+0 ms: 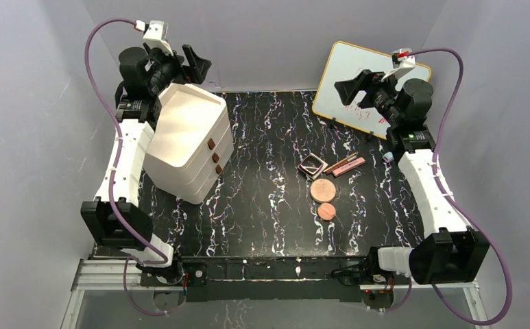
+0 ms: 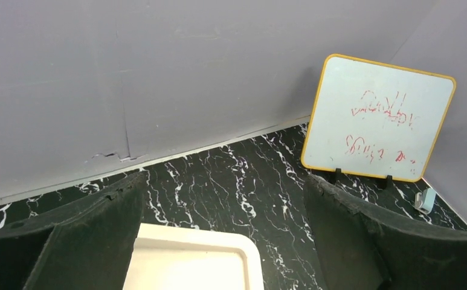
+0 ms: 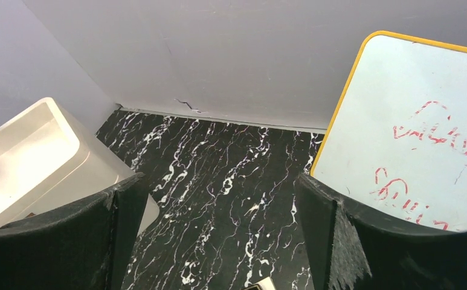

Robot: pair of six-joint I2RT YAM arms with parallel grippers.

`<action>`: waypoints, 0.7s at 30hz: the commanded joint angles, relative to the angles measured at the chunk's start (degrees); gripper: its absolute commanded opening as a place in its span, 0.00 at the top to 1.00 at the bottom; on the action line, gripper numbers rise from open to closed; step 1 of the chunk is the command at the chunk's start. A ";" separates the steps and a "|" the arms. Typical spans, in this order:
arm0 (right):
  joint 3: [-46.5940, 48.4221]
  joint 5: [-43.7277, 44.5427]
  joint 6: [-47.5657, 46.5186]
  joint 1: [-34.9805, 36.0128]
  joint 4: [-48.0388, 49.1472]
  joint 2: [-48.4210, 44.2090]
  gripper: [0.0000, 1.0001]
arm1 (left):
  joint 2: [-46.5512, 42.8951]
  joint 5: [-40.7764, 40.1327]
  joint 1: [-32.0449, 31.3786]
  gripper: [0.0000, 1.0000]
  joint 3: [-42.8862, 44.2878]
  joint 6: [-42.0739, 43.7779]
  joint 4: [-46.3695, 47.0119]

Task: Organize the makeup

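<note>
The makeup lies right of centre on the black marble mat (image 1: pixel 262 226): a small square framed compact (image 1: pixel 310 164), two slim pink/brown sticks (image 1: pixel 341 164) (image 1: pixel 352 165), a larger copper-pink disc (image 1: pixel 322 190) and a smaller one (image 1: pixel 326 211). My left gripper (image 1: pixel 197 65) is open and empty, high at the back left over the white drawer unit (image 1: pixel 186 140); it also shows in the left wrist view (image 2: pixel 223 181). My right gripper (image 1: pixel 351 86) is open and empty, high at the back right, behind the makeup; it also shows in the right wrist view (image 3: pixel 219 181). A corner of the compact (image 3: pixel 261 285) shows at that view's bottom edge.
The drawer unit has an open top tray (image 2: pixel 188 260) and three brown knobs (image 1: pixel 214 156). A yellow-framed whiteboard (image 1: pixel 368 89) leans at the back right. A small light-blue cylinder (image 1: pixel 387 157) lies by the right arm. Grey walls close in three sides.
</note>
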 commanded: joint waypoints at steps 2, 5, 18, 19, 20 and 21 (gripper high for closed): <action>1.23 1.80 -1.15 0.04 0.91 -2.47 0.01 | -8.20 -3.94 -0.18 0.02 -4.73 0.28 8.51; 1.26 1.61 -1.18 0.08 0.54 -2.82 0.01 | -8.76 -3.09 -0.18 0.02 -5.55 2.83 7.85; -2.36 0.75 0.24 0.04 0.30 -5.22 0.01 | 8.96 -18.77 0.07 0.02 22.03 15.56 -24.75; -2.45 0.72 0.25 0.04 0.01 -5.23 0.01 | 9.58 -19.95 0.08 0.02 22.16 16.03 -25.13; -2.49 0.66 0.20 0.04 -0.25 -5.22 0.01 | 9.98 -21.47 0.02 0.01 21.89 16.66 -25.24; -2.50 0.63 0.10 0.04 -0.64 -5.21 0.01 | 10.55 -24.10 0.08 0.01 21.47 17.50 -25.28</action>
